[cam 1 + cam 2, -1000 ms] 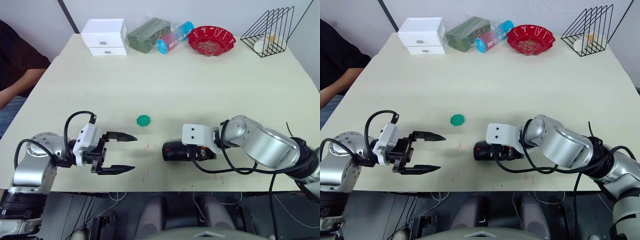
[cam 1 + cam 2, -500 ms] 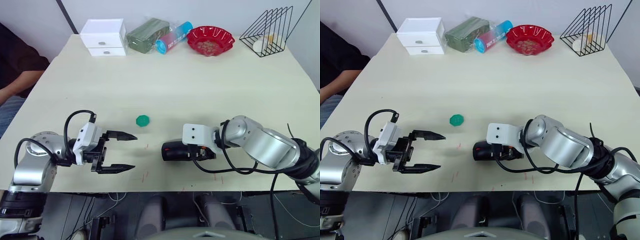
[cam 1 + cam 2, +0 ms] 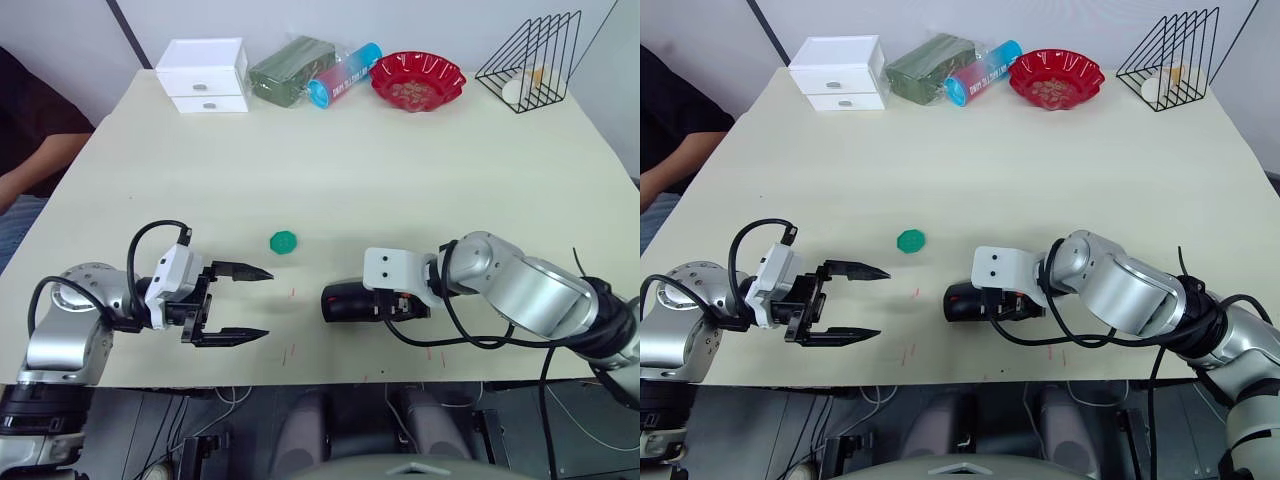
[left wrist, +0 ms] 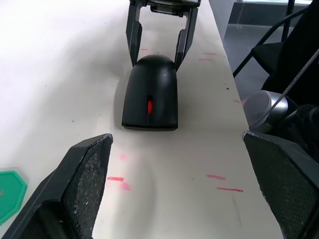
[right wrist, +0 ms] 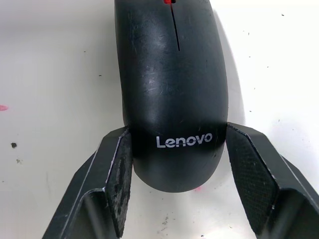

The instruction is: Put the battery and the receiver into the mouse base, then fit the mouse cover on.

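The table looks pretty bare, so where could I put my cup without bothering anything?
The wide middle, between the green dish and the back row, is bare. The back edge is crowded: white drawers, red bowl, wire rack. Near the front, the mouse lies between the grippers.

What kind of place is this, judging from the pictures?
Probably a lab or office test bench: a plain table with a mouse, white drawers, a wire rack, and marks on the tabletop.

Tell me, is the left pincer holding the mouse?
No, the left pincer hangs open over bare table, while the mouse lies apart from it, between the right pincer's fingers.
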{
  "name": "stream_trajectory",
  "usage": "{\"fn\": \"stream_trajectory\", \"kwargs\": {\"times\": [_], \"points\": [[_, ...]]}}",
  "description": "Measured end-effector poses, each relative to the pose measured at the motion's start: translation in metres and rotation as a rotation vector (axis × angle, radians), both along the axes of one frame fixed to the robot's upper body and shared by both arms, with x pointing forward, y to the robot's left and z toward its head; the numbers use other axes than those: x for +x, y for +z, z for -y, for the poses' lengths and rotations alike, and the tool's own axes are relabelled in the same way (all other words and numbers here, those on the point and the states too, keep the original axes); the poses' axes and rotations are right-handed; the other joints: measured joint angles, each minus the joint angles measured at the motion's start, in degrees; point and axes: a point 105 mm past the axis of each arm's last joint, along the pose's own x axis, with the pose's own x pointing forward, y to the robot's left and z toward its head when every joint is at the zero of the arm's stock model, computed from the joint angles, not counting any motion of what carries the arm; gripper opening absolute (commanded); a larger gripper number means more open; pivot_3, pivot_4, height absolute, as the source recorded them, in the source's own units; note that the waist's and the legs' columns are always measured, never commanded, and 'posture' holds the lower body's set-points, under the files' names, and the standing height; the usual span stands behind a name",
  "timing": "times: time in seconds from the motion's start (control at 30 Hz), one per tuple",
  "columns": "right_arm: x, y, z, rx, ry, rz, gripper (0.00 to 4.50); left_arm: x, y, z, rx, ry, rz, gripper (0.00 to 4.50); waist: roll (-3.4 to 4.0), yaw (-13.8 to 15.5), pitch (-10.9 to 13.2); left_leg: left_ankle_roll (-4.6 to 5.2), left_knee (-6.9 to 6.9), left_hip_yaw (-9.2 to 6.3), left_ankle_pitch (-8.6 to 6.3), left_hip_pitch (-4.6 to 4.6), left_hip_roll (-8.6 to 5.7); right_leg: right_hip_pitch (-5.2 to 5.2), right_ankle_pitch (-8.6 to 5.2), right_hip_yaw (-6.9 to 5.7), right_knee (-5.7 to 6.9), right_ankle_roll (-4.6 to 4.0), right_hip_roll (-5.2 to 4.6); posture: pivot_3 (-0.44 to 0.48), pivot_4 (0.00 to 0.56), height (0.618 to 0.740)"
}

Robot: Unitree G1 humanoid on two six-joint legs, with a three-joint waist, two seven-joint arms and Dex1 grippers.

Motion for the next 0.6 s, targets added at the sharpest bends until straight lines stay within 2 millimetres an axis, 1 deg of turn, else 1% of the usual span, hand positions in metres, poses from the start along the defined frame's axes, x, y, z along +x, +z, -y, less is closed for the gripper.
{"fn": "stream_trajectory", "kwargs": {"times": [0.6], "points": [[0.0012, -0.0026, 0.0008, 0.007, -0.012, -0.020, 3.61, 0.0016, -0.0009, -0.0019, 0.004, 0.008, -0.003, 4.50, 0.01, 0.0, 0.0, 0.00, 0.00, 0.00, 0.00, -0.02, -0.01, -0.01, 0.00, 0.00, -0.01, 0.00, -0.02, 0.000, 0.150, 0.740]]}}
